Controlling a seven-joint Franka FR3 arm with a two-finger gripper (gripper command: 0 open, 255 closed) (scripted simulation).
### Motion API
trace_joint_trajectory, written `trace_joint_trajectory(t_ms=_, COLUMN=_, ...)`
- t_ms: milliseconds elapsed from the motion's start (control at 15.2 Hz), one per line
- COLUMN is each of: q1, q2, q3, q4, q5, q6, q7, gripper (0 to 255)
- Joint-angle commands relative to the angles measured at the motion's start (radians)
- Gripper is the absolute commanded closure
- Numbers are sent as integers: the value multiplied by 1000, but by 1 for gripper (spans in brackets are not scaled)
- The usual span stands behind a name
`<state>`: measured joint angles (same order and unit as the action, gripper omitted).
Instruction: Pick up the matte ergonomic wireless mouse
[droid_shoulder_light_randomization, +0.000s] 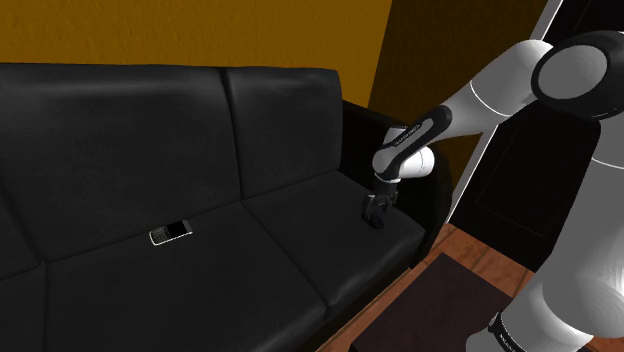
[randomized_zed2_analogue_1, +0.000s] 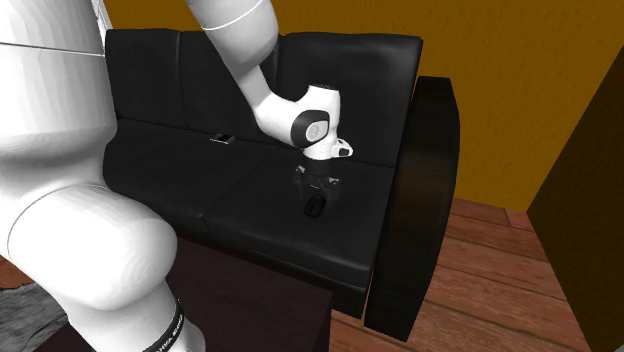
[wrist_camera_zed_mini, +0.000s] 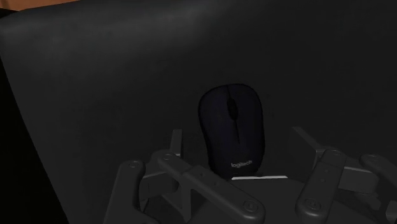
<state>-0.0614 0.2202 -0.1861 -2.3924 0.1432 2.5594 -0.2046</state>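
Gripper (randomized_zed2_analogue_1: 318, 184) open - fingers (wrist_camera_zed_mini: 175, 143) spread wide, touching nothing, pointing down just above seat. Mouse (wrist_camera_zed_mini: 232, 130) lies flat on cushion between finger lines, not held. Mouse: dark matte shell, rounded oval, scroll wheel in centre seam, small pale lettering at end nearest gripper. It sits on sofa (droid_shoulder_light_randomization: 200, 120) - black, on seat next to armrest (randomized_zed2_analogue_1: 425, 180). Phone (droid_shoulder_light_randomization: 171, 232) well apart on another cushion. Wood floor (randomized_zed2_analogue_1: 500, 260), ochre wall (droid_shoulder_light_randomization: 200, 30) behind.
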Motion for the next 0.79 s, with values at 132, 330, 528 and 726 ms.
trace_joint_trajectory(t_ms=132, q1=-4, q2=38, q3=8, q4=6, q5=17, q6=31, q7=-11, gripper=0)
trace_joint_trajectory(t_ms=330, q1=-4, q2=40, q3=8, q4=7, q5=17, q6=31, q7=-12, gripper=255)
trace_joint_trajectory(t_ms=528, q1=-4, q2=39, q3=8, q4=7, q5=17, q6=32, q7=-12, gripper=255)
trace_joint_trajectory(t_ms=726, q1=-4, q2=39, q3=8, q4=7, q5=17, q6=32, q7=-11, gripper=255)
